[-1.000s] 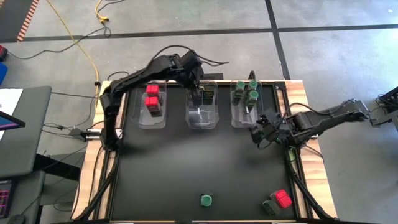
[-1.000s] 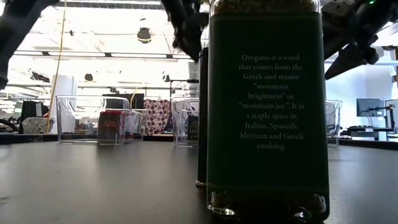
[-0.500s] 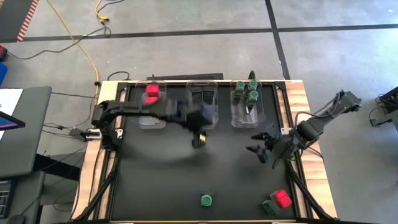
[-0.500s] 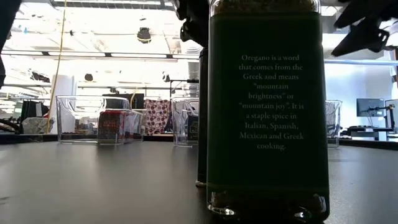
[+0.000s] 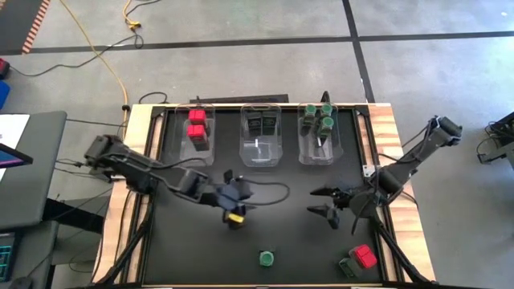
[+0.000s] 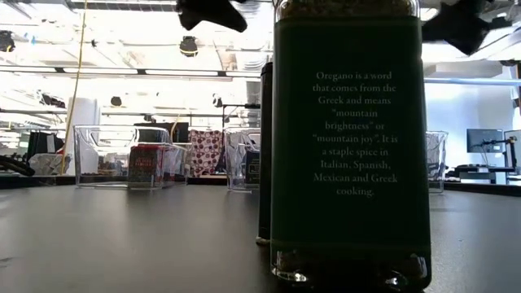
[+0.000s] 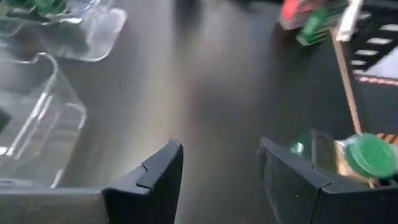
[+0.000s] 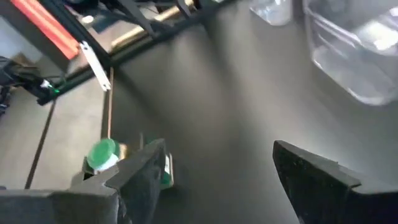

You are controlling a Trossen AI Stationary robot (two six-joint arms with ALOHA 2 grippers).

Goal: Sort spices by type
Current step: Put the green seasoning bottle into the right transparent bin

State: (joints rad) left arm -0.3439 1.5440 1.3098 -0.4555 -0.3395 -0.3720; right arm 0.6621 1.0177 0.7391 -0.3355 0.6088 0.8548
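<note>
Three clear bins stand along the far edge. The left bin (image 5: 197, 135) holds red-topped containers, the middle bin (image 5: 261, 138) dark ones, and the right bin (image 5: 319, 132) green-lidded jars. A green-lidded jar (image 5: 266, 258) stands alone near the near edge and fills the low view as an oregano jar (image 6: 350, 146). A red-topped container (image 5: 365, 255) and a green one (image 5: 348, 266) sit at the near right corner. My left gripper (image 5: 235, 210) hovers open over mid-table, with the jar (image 7: 367, 155) beyond its finger. My right gripper (image 5: 320, 201) hovers open to the right of it.
Bare black table lies between the bins and the near-edge containers. Wooden rails (image 5: 136, 128) frame the table. The two grippers hang roughly level with each other, a short gap apart. A yellow cable (image 5: 104, 56) runs across the floor beyond the table.
My left gripper has drawn back from the middle bin and swung toward the near edge, ending over mid-table. My right gripper has moved from beside the right bin toward the near edge and slightly left. No container on the table has moved.
</note>
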